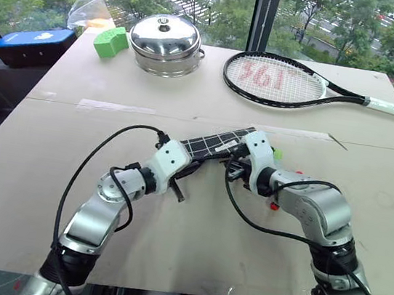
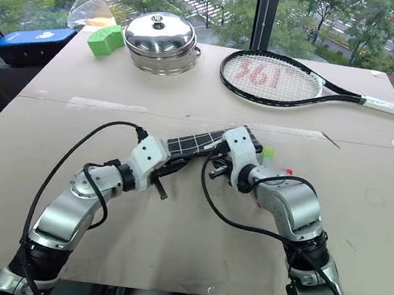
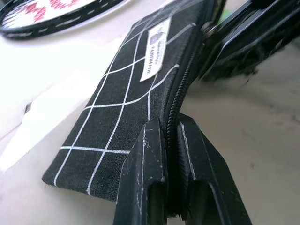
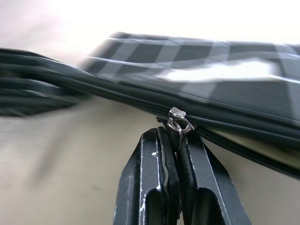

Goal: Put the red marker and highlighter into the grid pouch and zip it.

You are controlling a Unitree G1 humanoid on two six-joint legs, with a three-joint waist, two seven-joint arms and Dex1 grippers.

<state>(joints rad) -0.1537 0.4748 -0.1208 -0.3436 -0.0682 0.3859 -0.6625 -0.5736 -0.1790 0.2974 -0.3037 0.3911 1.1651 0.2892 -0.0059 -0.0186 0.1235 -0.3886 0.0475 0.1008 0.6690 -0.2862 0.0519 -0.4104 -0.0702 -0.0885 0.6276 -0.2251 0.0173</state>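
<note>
The grid pouch (image 1: 216, 141), black with white lines and a white label (image 3: 156, 56), is held just off the table's middle. My left gripper (image 3: 169, 123) is shut on the zipper edge at the pouch's near-left end. My right gripper (image 4: 177, 133) is shut on the zipper pull (image 4: 178, 118) further along the same edge. The zip looks closed between the two grippers, and beyond the pull the edge gapes a little. The highlighter (image 2: 268, 153) shows its green end just past my right wrist. A red tip, apparently the red marker (image 2: 288, 172), peeks out beside that wrist, its barrel hidden.
At the back of the table lie a tennis racket (image 1: 287, 82), a steel lidded pot (image 1: 165, 42), and a green block (image 1: 111, 41). A blue box (image 1: 31, 45) sits off the back left corner. Black cables loop from both wrists.
</note>
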